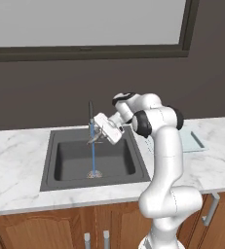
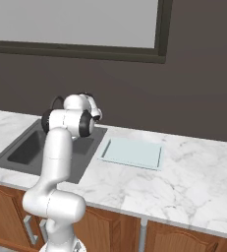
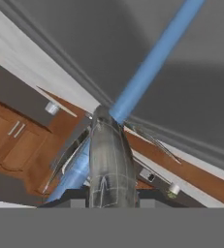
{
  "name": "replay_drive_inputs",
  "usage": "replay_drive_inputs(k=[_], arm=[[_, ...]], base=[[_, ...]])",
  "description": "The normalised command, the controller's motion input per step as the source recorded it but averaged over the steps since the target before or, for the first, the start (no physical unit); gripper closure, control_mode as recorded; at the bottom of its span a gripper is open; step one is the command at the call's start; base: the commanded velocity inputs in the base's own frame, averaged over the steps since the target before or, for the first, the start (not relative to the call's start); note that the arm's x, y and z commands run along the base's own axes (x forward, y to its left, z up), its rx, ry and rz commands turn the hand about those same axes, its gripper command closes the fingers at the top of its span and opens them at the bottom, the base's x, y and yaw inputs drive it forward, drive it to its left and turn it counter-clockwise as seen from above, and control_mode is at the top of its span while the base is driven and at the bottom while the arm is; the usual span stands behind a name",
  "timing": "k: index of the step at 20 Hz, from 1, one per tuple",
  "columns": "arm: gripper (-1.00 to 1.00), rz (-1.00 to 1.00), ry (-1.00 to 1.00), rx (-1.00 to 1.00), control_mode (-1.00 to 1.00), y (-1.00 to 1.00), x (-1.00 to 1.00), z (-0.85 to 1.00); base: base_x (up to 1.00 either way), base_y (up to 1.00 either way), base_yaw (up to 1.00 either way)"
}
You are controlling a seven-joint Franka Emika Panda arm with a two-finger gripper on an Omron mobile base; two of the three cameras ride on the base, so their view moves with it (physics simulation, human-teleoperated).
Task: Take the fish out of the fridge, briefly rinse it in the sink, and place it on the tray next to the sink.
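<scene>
1. Hand view puts the fish (image 3: 108,160) between the fingertips of the claw (image 3: 111,201); we record the claw as closed on the fish, whose long axis runs straight out from the fingers, far end touching the blue water stream (image 3: 152,63).
2. Left base view shows the claw (image 1: 95,138) over the sink (image 1: 48,165), just beside the tap (image 1: 90,113), with the fish (image 1: 93,139) in the stream (image 1: 93,155) that falls to the basin floor.
3. We judge the rinse to be the step in hand; placing is not yet done.
4. The tray (image 2: 132,153) lies on the worktop (image 2: 193,172) just beside the sink (image 2: 16,152), to the arm's right. The coming carry therefore runs rightward from the claw, over the basin rim.
5. Contents: the sink holds falling water and nothing else we can make out; the tray carries nothing.
6. Risk, as we judge: a wet fish gripped at one end may slip during the swing.
</scene>
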Motion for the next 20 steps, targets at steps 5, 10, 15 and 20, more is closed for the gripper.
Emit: replay_drive_inputs(k=[5, 10, 15, 20], arm=[[1.00, -0.11, -0.06, -0.09, -1.00, 0.00, 0.36, 0.00], [1.00, -0.03, -0.03, -0.03, -1.00, 0.00, 0.13, 0.00], [1.00, 0.00, 0.00, 0.00, -1.00, 0.00, 0.00, 0.00], [1.00, 0.00, 0.00, 0.00, -1.00, 0.00, -0.02, 0.00]], base=[[0.00, 0.00, 0.00], [0.00, 0.00, 0.00], [0.00, 0.00, 0.00], [0.00, 0.00, 0.00]])
